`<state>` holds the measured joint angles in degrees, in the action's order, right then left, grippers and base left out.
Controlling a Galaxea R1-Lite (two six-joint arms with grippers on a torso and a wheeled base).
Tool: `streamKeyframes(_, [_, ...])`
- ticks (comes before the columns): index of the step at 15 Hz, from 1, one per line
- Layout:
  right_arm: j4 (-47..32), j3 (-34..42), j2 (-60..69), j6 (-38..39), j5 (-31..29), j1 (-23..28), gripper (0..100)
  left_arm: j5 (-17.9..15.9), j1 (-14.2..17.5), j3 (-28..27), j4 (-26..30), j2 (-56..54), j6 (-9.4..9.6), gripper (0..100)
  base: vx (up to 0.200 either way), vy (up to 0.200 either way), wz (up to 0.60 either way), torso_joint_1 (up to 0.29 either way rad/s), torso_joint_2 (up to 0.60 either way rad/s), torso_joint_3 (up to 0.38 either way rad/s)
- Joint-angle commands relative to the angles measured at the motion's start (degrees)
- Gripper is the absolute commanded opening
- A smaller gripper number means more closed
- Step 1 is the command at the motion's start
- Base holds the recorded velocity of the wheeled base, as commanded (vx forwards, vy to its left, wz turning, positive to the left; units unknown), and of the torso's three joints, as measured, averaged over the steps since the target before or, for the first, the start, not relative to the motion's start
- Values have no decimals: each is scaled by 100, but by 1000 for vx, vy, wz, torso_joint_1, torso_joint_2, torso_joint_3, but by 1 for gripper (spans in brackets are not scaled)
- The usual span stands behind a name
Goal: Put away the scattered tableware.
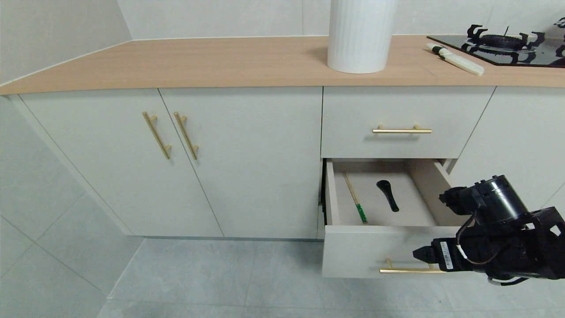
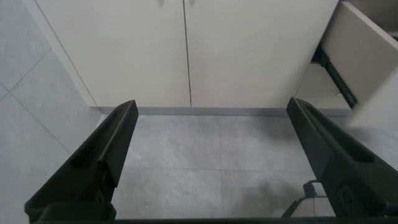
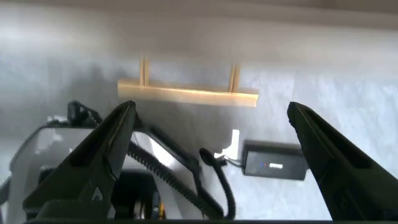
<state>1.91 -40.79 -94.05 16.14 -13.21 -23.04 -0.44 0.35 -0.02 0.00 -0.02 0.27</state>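
The right gripper (image 3: 209,115), fingers wide apart, is at the open drawer's (image 1: 334,194) gold handle (image 1: 412,270). The left gripper (image 2: 211,112) has its fingers apart too. Inside the drawer lie green-tipped chopsticks (image 1: 355,198) near its left wall and a black spoon (image 1: 388,194) in the middle. A pale knife (image 1: 454,58) lies at the countertop's (image 1: 198,62) right end.

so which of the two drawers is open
The lower drawer, pulled out with chopsticks and a black spoon lying inside; the upper drawer sits flush and shut.
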Motion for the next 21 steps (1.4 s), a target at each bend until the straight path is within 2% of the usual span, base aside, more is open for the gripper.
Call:
streamKeyframes(1, [-7,-403,-474,-102,3,195,100,0,0,-6,0,2,0,100,0,0,0,0,0,0])
streamKeyframes(6, [257,-1414,-1159,-463,29,537,100,0,0,-6,0,2,0,100,0,0,0,0,0,0])
streamKeyframes(12, [529,-2293,-1863,-568,3,564,100,0,0,-6,0,2,0,100,0,0,0,0,0,0])
streamKeyframes(14, [1215,-2196,-2065,-542,-23,573,100,0,0,-6,0,2,0,100,0,0,0,0,0,0])
streamKeyframes(17, [2981,-1836,-2495,-586,-278,669,100,0,0,-6,0,2,0,100,0,0,0,0,0,0])
streamKeyframes(19, [3588,-1757,-2671,-621,-366,704,100,0,0,-6,0,2,0,100,0,0,0,0,0,0])
streamKeyframes(21, [3641,-1801,-2759,-612,-375,748,100,0,0,2,0,2,0,100,0,0,0,0,0,0])
